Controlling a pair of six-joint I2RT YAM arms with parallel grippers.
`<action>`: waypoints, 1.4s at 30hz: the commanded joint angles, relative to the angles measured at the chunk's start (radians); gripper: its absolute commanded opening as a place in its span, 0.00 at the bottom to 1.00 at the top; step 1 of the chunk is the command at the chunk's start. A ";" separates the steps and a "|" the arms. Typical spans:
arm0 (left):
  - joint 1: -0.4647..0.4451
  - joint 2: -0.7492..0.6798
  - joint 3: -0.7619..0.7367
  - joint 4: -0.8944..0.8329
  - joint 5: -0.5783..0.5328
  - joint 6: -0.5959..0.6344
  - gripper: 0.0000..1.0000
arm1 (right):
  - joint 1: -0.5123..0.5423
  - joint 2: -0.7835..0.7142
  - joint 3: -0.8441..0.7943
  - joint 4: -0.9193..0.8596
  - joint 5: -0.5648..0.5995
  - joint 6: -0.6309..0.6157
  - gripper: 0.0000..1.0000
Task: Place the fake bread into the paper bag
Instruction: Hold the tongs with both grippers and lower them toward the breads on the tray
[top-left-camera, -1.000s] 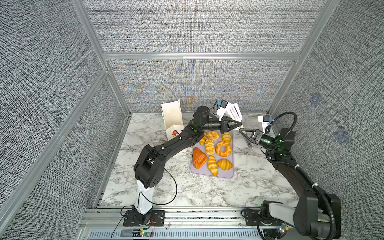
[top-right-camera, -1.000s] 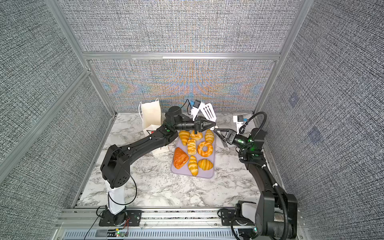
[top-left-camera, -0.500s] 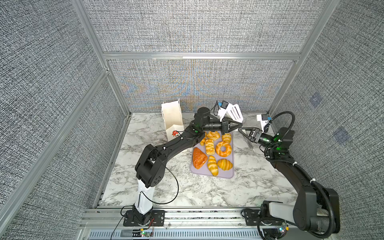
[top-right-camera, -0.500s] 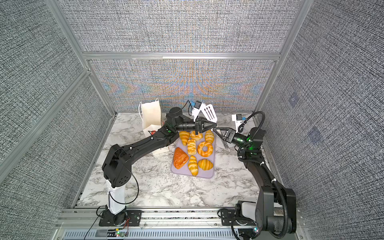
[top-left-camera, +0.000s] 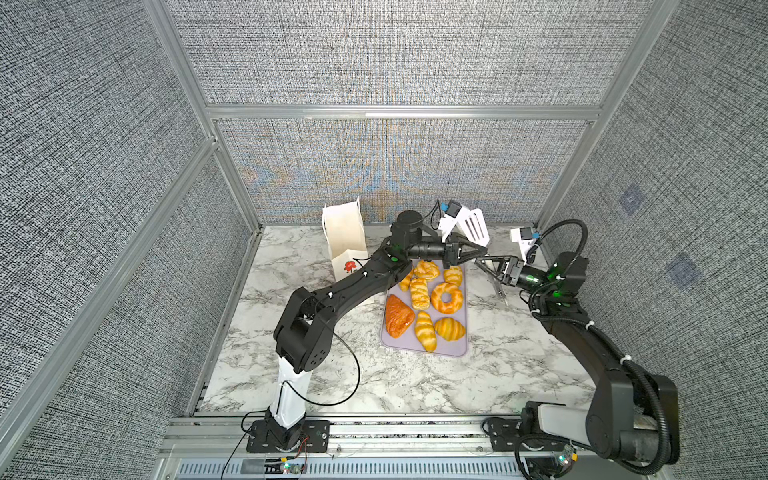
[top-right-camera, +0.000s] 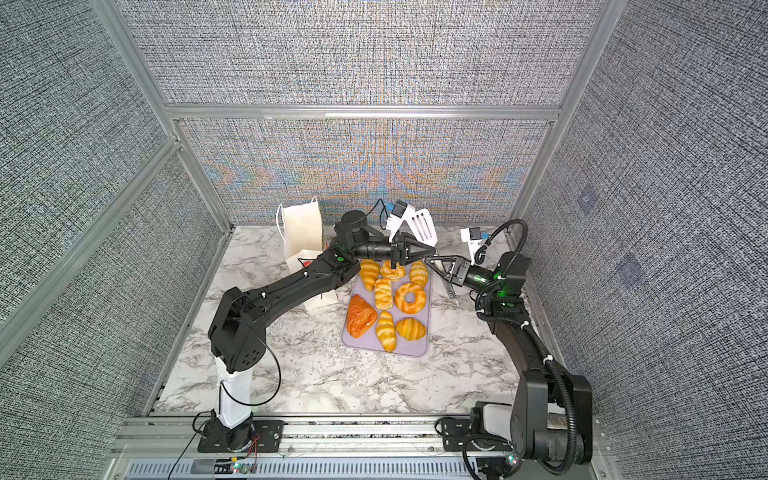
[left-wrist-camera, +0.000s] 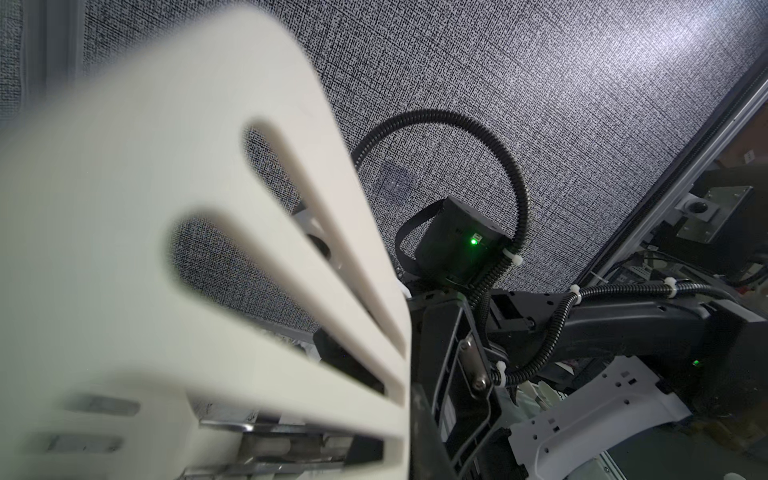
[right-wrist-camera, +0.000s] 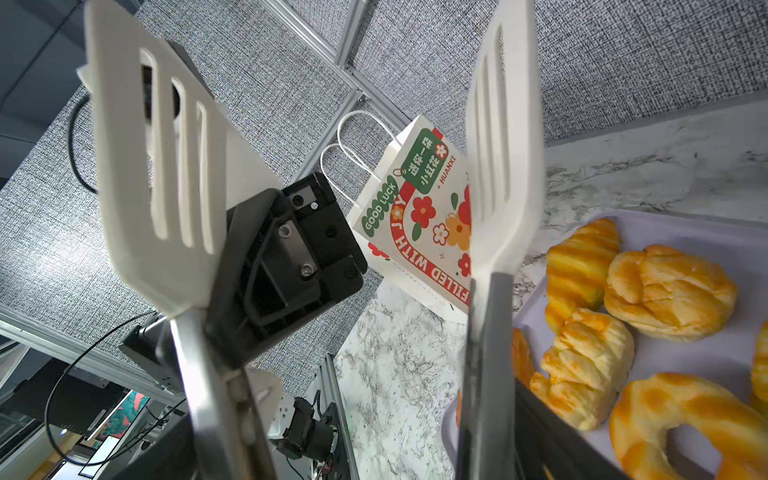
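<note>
Well, the right gripper (top-left-camera: 492, 268) reaches for the tongs (right-wrist-camera: 158, 174) with wide jaws, blades pointing up and away from the tray, while the left gripper (top-left-camera: 478, 250), pinched shut on them, still holds them.

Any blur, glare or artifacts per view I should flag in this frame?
Left wrist view: the white slotted blade fills half the frame, badly out of focus. Right wrist view: paper bag print and fake bread are sharp. In both top views: coloured moiré on the back wall.
</note>
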 joint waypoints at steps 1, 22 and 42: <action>-0.008 0.009 0.012 0.034 0.102 0.011 0.10 | 0.002 -0.013 0.013 -0.052 0.026 -0.028 0.90; 0.005 -0.027 -0.035 0.054 0.080 -0.003 0.18 | -0.010 -0.049 0.054 -0.312 0.051 -0.192 0.76; 0.037 -0.151 -0.187 -0.056 -0.090 0.078 0.64 | -0.046 -0.126 0.122 -0.830 0.235 -0.522 0.69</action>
